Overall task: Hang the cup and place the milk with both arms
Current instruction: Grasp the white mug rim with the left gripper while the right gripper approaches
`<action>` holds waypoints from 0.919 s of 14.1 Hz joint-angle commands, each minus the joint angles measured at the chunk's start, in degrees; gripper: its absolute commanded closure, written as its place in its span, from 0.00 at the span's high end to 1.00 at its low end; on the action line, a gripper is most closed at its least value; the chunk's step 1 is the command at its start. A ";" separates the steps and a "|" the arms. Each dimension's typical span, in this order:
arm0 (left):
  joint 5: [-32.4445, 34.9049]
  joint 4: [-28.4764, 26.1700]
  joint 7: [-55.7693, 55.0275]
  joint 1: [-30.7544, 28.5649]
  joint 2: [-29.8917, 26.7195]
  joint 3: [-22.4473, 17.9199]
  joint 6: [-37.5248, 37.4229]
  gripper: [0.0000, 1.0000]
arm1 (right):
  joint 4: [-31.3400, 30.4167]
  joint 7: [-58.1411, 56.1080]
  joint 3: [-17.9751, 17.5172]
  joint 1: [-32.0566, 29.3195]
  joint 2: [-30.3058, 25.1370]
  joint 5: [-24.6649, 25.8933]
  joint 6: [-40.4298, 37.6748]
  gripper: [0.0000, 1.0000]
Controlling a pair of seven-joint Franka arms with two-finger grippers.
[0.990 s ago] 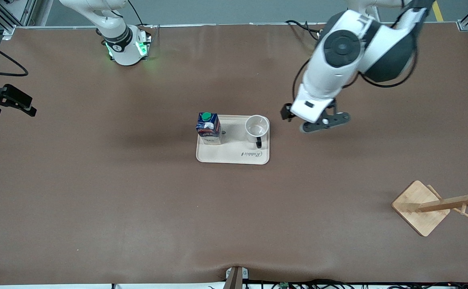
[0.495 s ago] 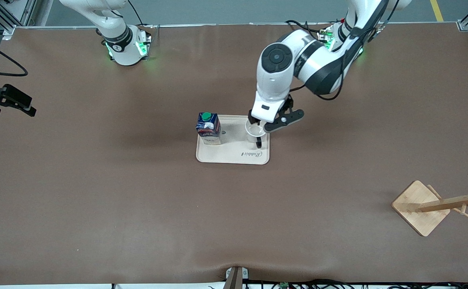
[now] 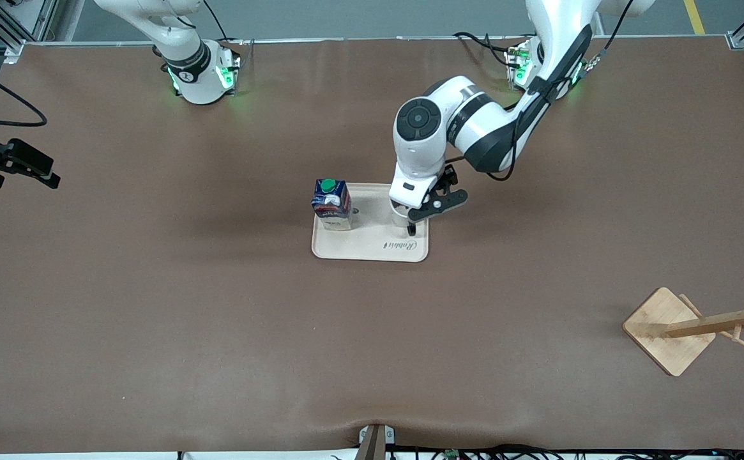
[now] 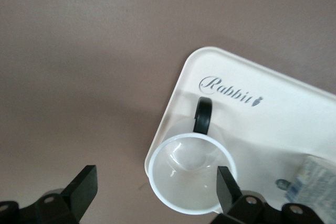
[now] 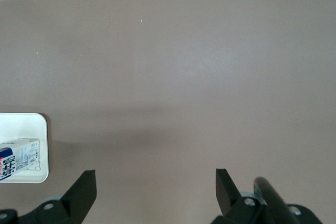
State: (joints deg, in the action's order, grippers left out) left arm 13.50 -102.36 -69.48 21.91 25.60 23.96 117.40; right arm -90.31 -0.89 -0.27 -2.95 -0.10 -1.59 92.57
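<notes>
The white cup stands upright on the cream tray, at the tray's edge toward the left arm's end, with its black handle pointing to the front camera. In the front view my left hand hides most of it. My left gripper is open just above the cup. One fingertip is over the cup's mouth near the rim, and the other is over the bare table off the tray. The milk stands on the tray toward the right arm's end. My right gripper is open and empty, waiting high over bare table.
A wooden cup rack stands near the front camera at the left arm's end of the table. The tray's corner with the milk shows at the edge of the right wrist view. Brown table mat lies all round.
My left arm has moved a short way sideways from beside the tray and come down over the cup. The cup, the milk and the right arm have not moved.
</notes>
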 commanded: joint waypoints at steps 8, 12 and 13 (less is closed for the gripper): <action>1.18 -7.15 11.47 -0.90 2.25 0.73 8.45 1.00 | 1.36 -0.68 -1.04 -0.39 2.56 -0.16 -0.11 1.00; 1.09 -6.97 11.47 -0.99 4.37 0.73 10.30 0.62 | 1.62 -0.86 -1.13 -0.30 2.92 -0.34 0.60 1.00; 0.92 -6.89 11.39 -0.99 4.63 0.65 10.47 0.46 | 1.36 -0.69 -1.22 0.31 3.09 -0.77 0.60 1.00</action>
State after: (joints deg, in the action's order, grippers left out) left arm 13.57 -109.28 -58.43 21.32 29.58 24.35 126.73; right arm -90.16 -1.02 -1.02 -2.91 2.11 -1.74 93.47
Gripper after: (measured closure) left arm 0.278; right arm 0.000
